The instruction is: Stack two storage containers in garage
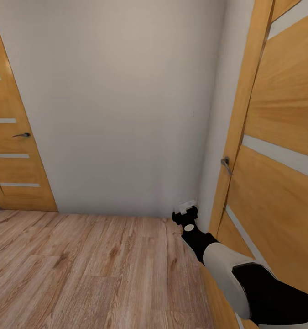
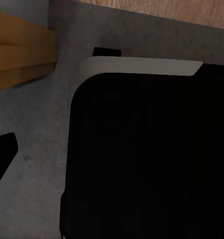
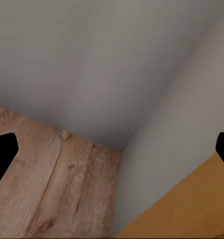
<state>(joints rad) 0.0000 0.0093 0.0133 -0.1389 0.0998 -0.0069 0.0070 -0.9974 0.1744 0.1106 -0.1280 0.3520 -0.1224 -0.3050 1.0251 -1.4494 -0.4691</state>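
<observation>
The two storage containers are out of view. My right arm reaches forward toward the corner between the pale wall (image 1: 122, 105) and the orange-wood door (image 1: 281, 137) on the right. Its right gripper (image 1: 189, 208) hovers well above the wood-plank floor (image 1: 80, 269). In the right wrist view the right gripper (image 3: 112, 154) is open, its black fingertips (image 3: 2, 154) wide apart with nothing between them. The left gripper (image 2: 112, 157) points at my own black and white body (image 2: 152, 159); one black fingertip (image 2: 2, 154) shows at the view's edge.
A second orange-wood door (image 1: 12, 146) with glass slats and a lever handle (image 1: 22, 135) stands shut at the left. The right door has a handle (image 1: 226, 164) close above my right arm. A grey surface (image 2: 37, 134) and an orange-wood edge (image 2: 17, 50) lie beside my body.
</observation>
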